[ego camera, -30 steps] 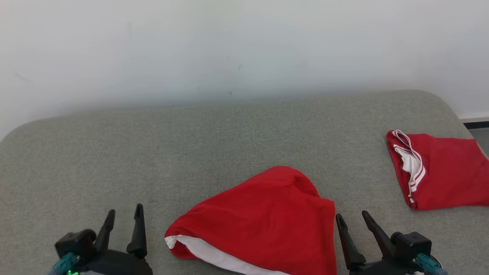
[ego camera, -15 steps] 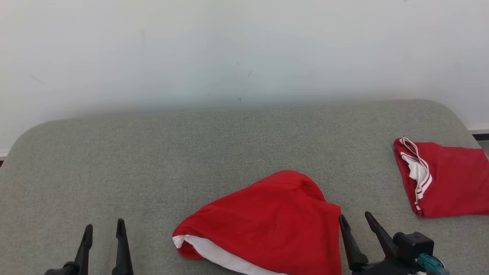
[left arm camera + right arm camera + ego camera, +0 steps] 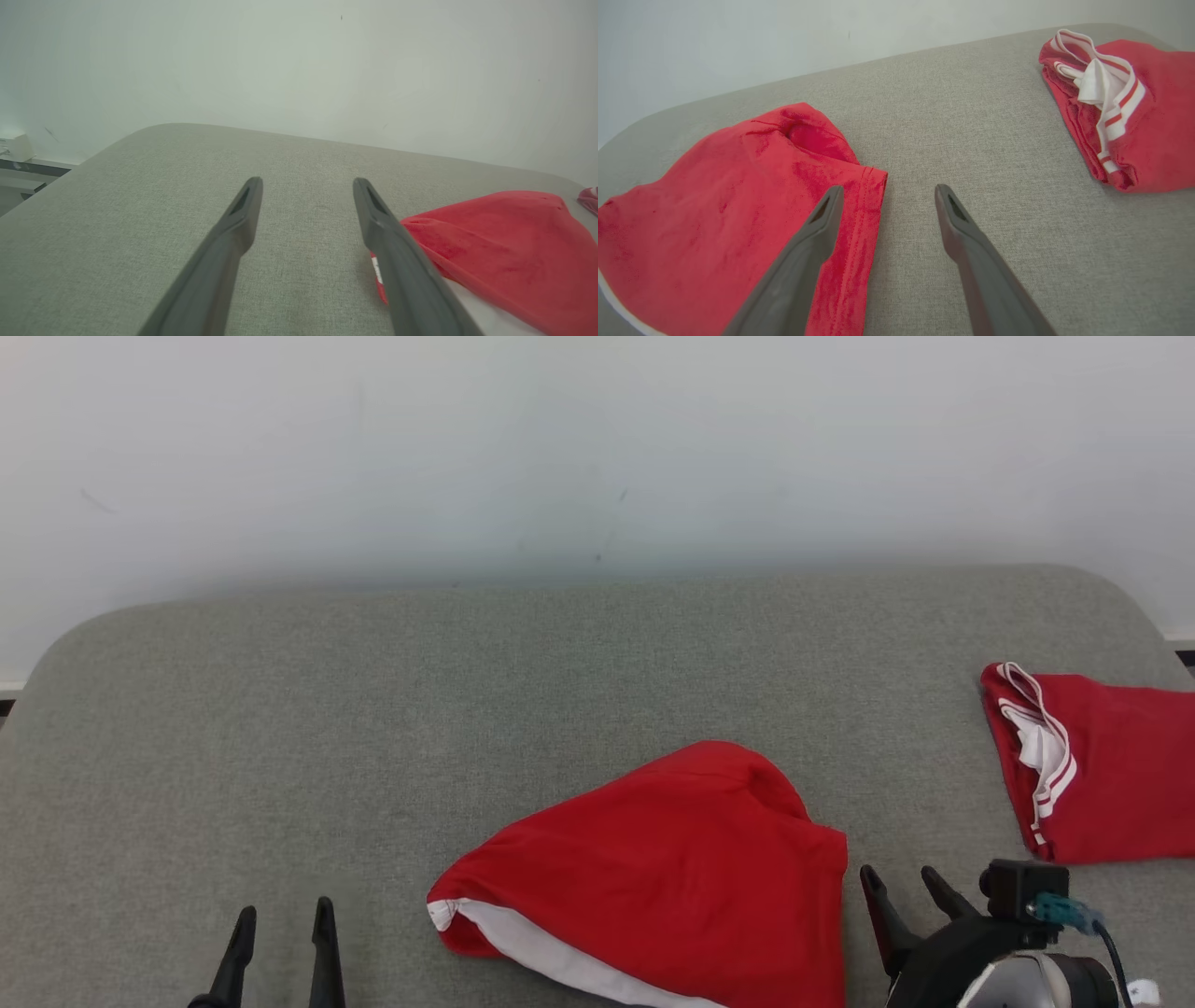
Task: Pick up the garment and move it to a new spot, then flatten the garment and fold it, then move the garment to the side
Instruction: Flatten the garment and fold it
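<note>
A red garment (image 3: 672, 868) with a white-lined hem lies loosely bunched on the grey padded surface (image 3: 373, 709), near the front edge. My left gripper (image 3: 286, 913) is open and empty at the lower left, apart from the garment's left corner. In the left wrist view its fingers (image 3: 307, 183) point over bare grey fabric, with the garment (image 3: 504, 238) just to the right. My right gripper (image 3: 901, 877) is open and empty beside the garment's right hem. The right wrist view has this gripper (image 3: 889, 189) straddling that hem edge of the garment (image 3: 714, 210) without touching it.
A second red garment (image 3: 1111, 775) with white-striped trim lies folded at the surface's right end, also seen as the folded garment (image 3: 1134, 102) in the right wrist view. A pale wall (image 3: 597, 448) stands behind. Bare grey fabric spreads across the left and back.
The left gripper has drawn back toward the picture's bottom edge, the right one has shifted slightly rightward. The head camera has shifted a little. Neither garment has moved on the surface.
</note>
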